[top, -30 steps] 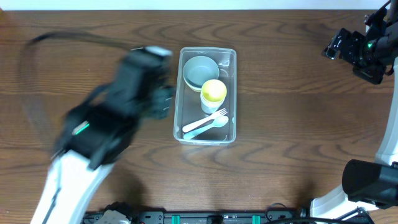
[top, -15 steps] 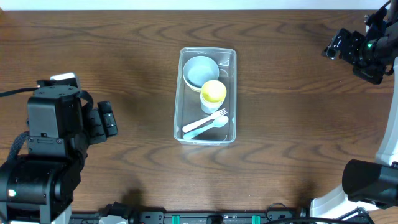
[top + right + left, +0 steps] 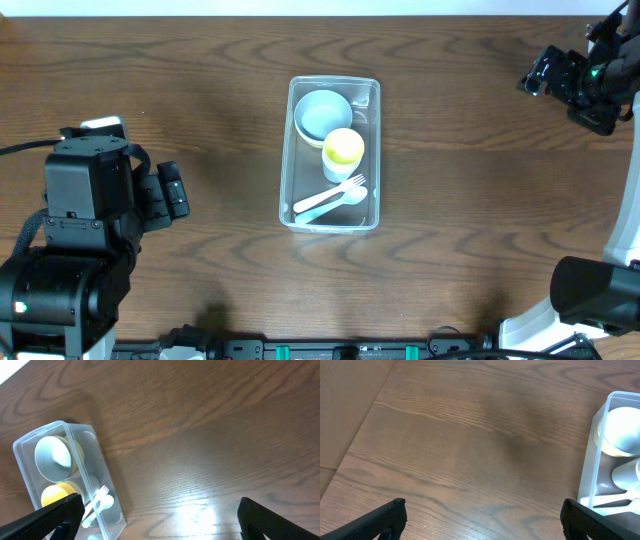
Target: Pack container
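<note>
The clear rectangular container [image 3: 287,190] stands in the middle of the table. Inside it are a pale blue bowl [image 3: 322,113], a yellow cup [image 3: 344,148], and a white fork [image 3: 330,192] lying beside a light blue spoon [image 3: 335,203]. The container also shows in the left wrist view [image 3: 588,465] and the right wrist view [image 3: 102,475]. My left gripper [image 3: 172,191] is open and empty, well left of the container. My right gripper [image 3: 545,72] is open and empty at the far right back of the table.
The table is dark brown wood. Its left edge shows in the left wrist view [image 3: 367,407], with a brown floor beyond. The right arm's base [image 3: 590,300] sits at the lower right.
One second ago my left arm was blurred in motion close to the container's left side. It has drawn back to the left and has held still since. The right arm has not moved.
</note>
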Controlling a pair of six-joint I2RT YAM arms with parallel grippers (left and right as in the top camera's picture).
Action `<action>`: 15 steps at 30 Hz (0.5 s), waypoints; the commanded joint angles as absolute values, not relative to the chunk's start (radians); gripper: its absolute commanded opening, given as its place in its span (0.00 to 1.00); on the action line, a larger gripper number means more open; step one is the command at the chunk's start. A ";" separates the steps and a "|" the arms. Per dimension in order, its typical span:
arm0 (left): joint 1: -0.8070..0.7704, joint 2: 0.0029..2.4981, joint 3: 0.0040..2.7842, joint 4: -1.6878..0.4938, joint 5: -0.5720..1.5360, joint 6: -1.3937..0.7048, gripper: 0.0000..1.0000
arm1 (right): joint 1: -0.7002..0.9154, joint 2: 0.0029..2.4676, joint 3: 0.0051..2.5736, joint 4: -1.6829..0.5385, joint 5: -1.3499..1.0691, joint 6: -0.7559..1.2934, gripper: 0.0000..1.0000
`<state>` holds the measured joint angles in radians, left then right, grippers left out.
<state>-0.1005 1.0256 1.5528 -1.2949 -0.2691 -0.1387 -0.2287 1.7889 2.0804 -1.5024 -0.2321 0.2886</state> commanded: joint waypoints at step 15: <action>-0.095 1.028 1.555 -1.298 -0.282 -0.155 0.98 | -0.225 1.744 2.078 -1.519 -0.148 0.242 0.99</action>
